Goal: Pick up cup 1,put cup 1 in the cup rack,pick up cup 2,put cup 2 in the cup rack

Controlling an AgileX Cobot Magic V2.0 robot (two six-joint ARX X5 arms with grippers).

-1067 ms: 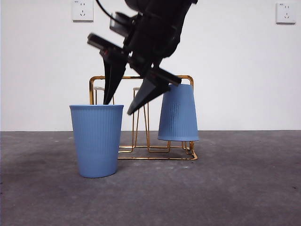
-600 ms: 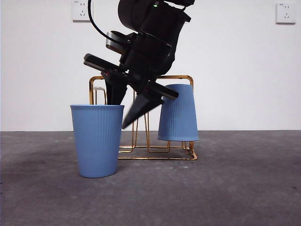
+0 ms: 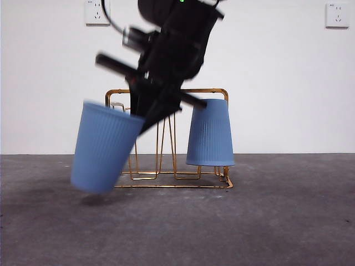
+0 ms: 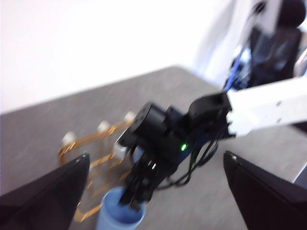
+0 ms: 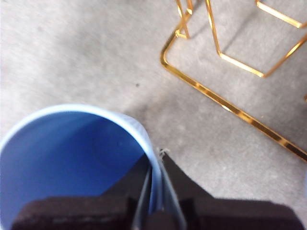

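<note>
cup 2: tilted, lifted just off the tabletop, looks light and thin | right gripper: pinching its rim wall, squeeze softly | rack: behind, cup 1 upside down on it | left gripper: wide, maybe waiting

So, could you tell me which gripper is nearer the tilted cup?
Right. The right gripper pinches the tilted cup's rim; the left gripper hangs apart, open, looking down on it.
</note>
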